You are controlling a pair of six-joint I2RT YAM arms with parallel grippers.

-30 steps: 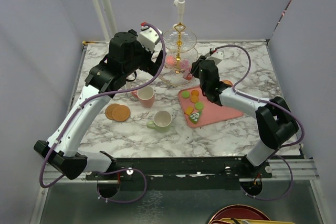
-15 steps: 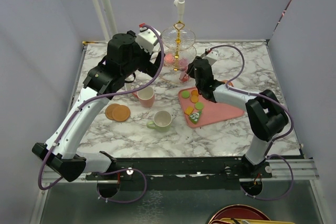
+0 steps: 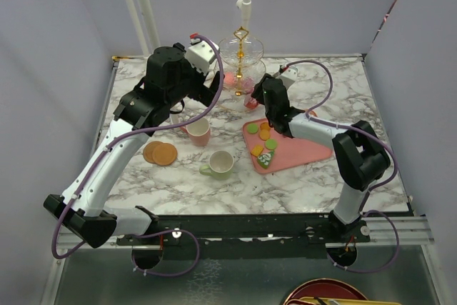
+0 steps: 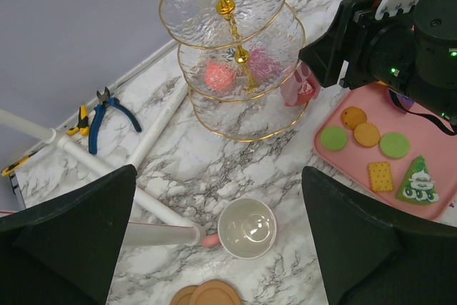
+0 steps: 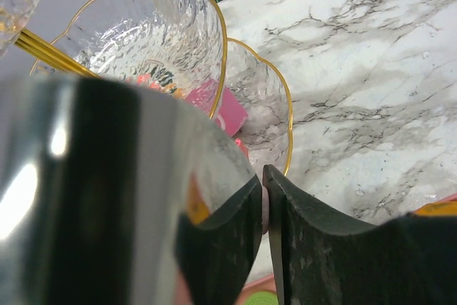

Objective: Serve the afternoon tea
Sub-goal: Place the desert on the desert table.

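The clear glass three-tier stand (image 3: 241,58) (image 4: 235,69) (image 5: 164,41) stands at the back of the table, with two pink cakes (image 4: 218,75) on a tier. My right gripper (image 3: 253,99) (image 5: 265,205) reaches to the rim of the lowest tier; its jaws are about half open at a small pink cake (image 4: 300,89). My left gripper (image 4: 221,241) (image 3: 211,89) hangs wide open above the pink mug (image 3: 198,131) (image 4: 247,228), holding nothing. The pale-green mug (image 3: 221,164) and two brown coasters (image 3: 161,153) (image 4: 207,296) lie nearer the front.
The flat pink tray (image 3: 300,149) (image 4: 350,156) on the right holds several macarons (image 3: 263,133) and a green triangular cake (image 3: 265,158). Blue-handled pliers (image 4: 107,108) and a white pipe (image 4: 128,155) lie left of the stand. Grey walls enclose the table.
My right gripper has moved only a little at the stand's lowest tier with the pink cake. The stand has shifted slightly back and left. The left arm has hardly moved.
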